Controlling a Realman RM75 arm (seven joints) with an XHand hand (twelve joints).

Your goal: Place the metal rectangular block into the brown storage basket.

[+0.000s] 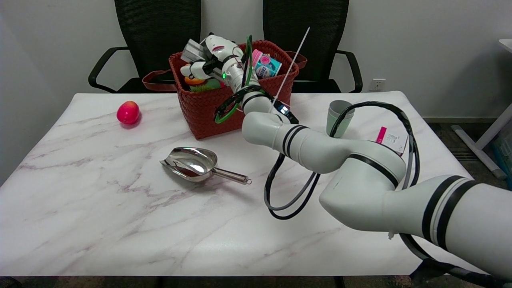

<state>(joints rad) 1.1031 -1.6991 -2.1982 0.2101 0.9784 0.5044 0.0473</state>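
Observation:
The brown woven storage basket (208,108) stands at the far middle of the marble table. My right hand (212,56) hovers over the basket's left half, above its rim. It grips the metal rectangular block (193,50), a grey ridged bar that sticks out to the upper left of the fingers. The block is held in the air over the basket's inside, tilted. Inside the basket lie an orange and green item (200,83) and a pink and blue packet (265,66), partly hidden by my arm.
A red apple (128,112) lies left of the basket. A shiny metal scoop (196,163) rests in front of it. A green cup (339,117) and a white-pink box (391,140) sit at right. Two black chairs (158,36) stand behind the table.

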